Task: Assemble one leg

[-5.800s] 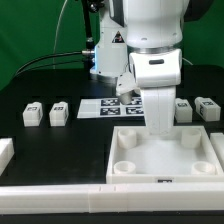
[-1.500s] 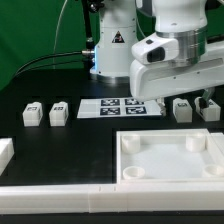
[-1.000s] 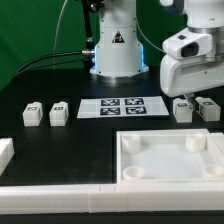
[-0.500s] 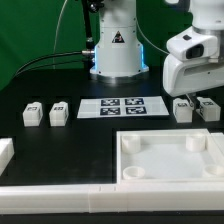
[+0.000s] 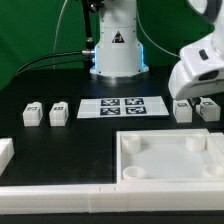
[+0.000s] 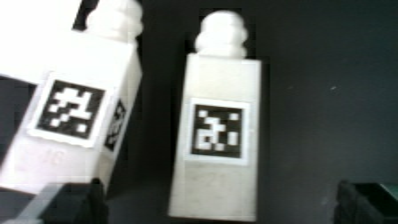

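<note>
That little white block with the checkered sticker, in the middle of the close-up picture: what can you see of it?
The leg is a small white block, plastic by its look: a long boxy body, a rounded knob at one end, a black-and-white square tag on its upward face. It lies flat on the black table, apart from the twin leg beside it. The open tool straddles it, not touching.

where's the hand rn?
At the exterior view's right, the hand hangs open over the two legs just right of the marker board, beyond the tray's far right corner.
</note>
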Tool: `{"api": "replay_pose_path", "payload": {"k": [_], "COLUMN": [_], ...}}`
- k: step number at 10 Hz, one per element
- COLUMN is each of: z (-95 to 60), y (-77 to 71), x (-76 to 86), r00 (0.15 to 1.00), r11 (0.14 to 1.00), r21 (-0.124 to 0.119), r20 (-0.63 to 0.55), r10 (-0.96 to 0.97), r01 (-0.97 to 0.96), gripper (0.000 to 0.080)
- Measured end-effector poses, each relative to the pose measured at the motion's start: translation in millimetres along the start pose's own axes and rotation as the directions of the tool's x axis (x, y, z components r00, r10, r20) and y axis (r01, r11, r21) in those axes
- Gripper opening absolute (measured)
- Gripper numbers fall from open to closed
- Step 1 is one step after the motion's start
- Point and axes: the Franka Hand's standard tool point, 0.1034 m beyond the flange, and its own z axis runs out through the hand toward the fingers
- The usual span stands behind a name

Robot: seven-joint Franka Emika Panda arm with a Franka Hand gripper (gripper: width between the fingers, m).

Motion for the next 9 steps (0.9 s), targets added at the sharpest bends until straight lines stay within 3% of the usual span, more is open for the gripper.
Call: {"api": "replay_pose_path", "payload": {"k": [2,9], "z": [3.3,22.3], "y": [-2.2,-1.9], "x": [5.8,16.9], "r00": [0.992,0.995], "r11": [1.000,1.000], "r21": [0.014,0.024], "r20": [0.123,0.101], "r10": [-0.007,-0.006], "r01": [0.005,0.004], "gripper": [0.0649,0.0649]}}
